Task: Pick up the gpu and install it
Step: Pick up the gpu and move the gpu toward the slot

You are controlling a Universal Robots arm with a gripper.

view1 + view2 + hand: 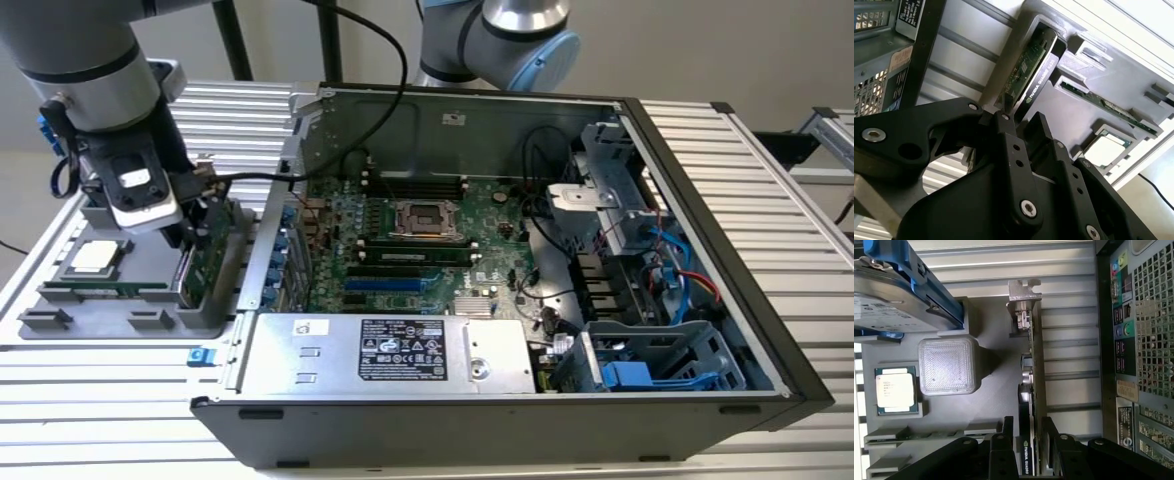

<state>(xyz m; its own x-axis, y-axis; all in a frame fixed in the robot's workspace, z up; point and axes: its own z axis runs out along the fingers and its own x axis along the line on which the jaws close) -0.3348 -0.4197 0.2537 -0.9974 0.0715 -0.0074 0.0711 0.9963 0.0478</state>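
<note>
The hand hangs low over the grey tray at the exterior view's left. Its black fingers stand apart, one on each face of the gpu, and a slim gap shows on the fan side, so I judge they have not closed on it.

The gpu stands on its long edge in a slot of the tray. In the first wrist view its long axis runs straight away from the hand, with the silver bracket at the far end. The hand straddles the card near its middle, lined up across the card's thin dimension.

Just beside the card on the tray are a ribbed grey block and a processor chip lying flat in its pocket. A silver hard drive with a blue frame leans beyond them.

Farther off, toward the exterior view's right, the open computer case lies on the slatted surface. Its motherboard faces up, with blue expansion slots near the silver power supply. The card has not left the tray, so installing is all ahead
</note>
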